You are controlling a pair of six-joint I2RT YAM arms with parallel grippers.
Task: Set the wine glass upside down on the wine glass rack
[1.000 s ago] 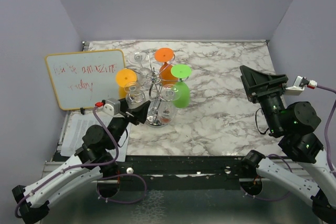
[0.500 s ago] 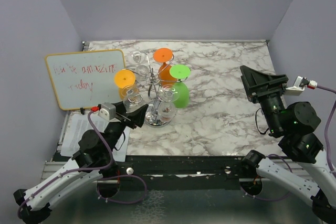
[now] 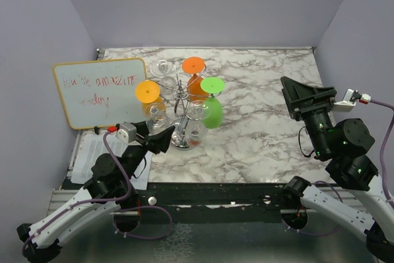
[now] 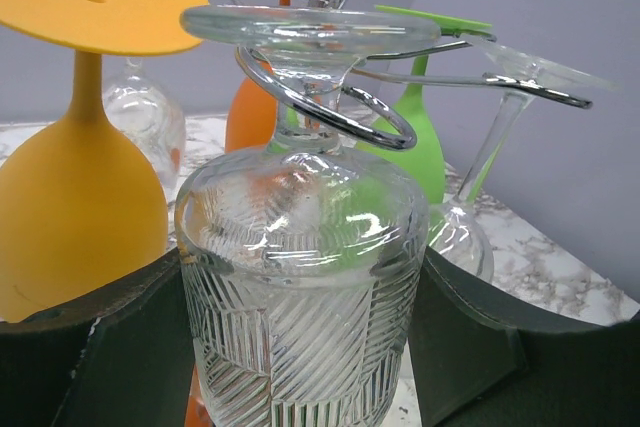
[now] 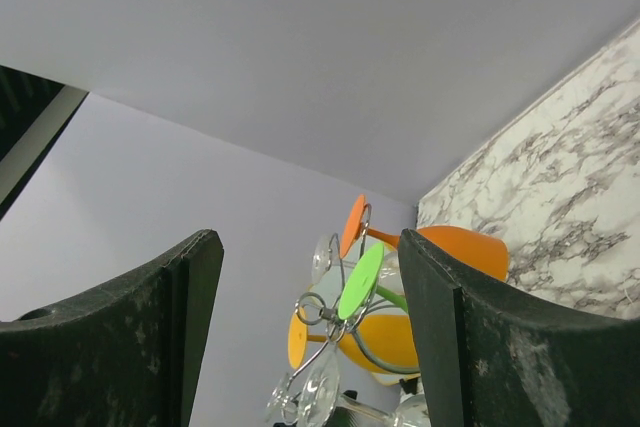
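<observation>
Marble tabletop bears the wine glass rack. It holds one yellow glass, one orange glass, one green glass and at least three clear, all empty. Left gripper brackets a clear wine glass, contact unclear; right gripper spread, empty.

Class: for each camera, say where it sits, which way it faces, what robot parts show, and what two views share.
Top external: high behind the robot, looking down on the table; left arm, right arm show.
Left wrist: low, facing the wine glass rack; its fingers flank a clear glass.
Right wrist: tilted up at wall and rack; its fingers show.
Shared by all: the green glass.
</observation>
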